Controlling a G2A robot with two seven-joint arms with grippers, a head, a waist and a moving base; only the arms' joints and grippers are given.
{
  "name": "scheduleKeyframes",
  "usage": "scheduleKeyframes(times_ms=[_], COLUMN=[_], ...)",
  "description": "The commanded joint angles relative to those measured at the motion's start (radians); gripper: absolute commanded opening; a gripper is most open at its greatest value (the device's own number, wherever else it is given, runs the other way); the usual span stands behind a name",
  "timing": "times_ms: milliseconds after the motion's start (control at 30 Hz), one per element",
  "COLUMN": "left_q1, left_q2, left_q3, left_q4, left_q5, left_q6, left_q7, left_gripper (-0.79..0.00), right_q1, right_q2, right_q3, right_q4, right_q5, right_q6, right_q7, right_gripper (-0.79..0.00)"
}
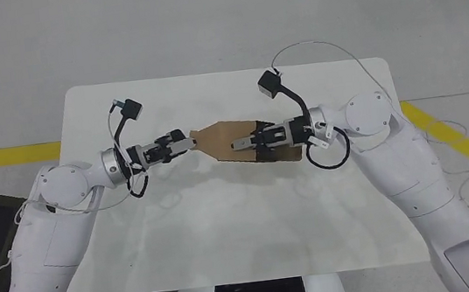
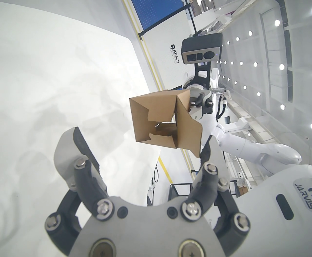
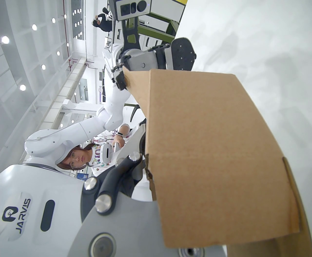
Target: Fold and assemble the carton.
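**Carton held off the worktop by the right arm**

Right gripper (image 1: 262, 137) is clamped on the carton (image 1: 232, 137), holding it above the worktop (image 1: 228, 235). It sits midway between the left and right edges, slightly nearer the far edge. Carton is an open tube, end flaps partly folded in. Left gripper (image 2: 142, 139) is spread wide, gripping nothing. One fingertip (image 2: 206, 149) is right by the outer flap's corner.

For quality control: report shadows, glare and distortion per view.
Top view: soft shadows on the table near the carton. Left wrist view: ceiling lamps glare, room lines bend. Right wrist view: faint shadows on the table beside the carton.
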Motion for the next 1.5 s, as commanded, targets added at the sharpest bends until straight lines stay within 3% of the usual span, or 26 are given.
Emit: scheduleKeyframes(times_ms=[0, 1467], left_q1=[0.0, -0.011], left_q2=[0.001, 0.004], left_q3=[-0.004, 0.026], left_q4=[0.008, 0.014], left_q5=[0.001, 0.012], left_q6=[-0.001, -0.005], left_q7=[-0.001, 0.015], left_gripper=[0.0, 0.0], right_q1=[-0.003, 0.005], right_q2=[0.002, -0.005], right_q3=[0.006, -0.029], right_q4=[-0.006, -0.048], right_q5=[0.005, 0.061], right_q6=[-0.002, -0.033], right_q7=[0.0, -0.018], right_gripper=[-0.785, -0.785])
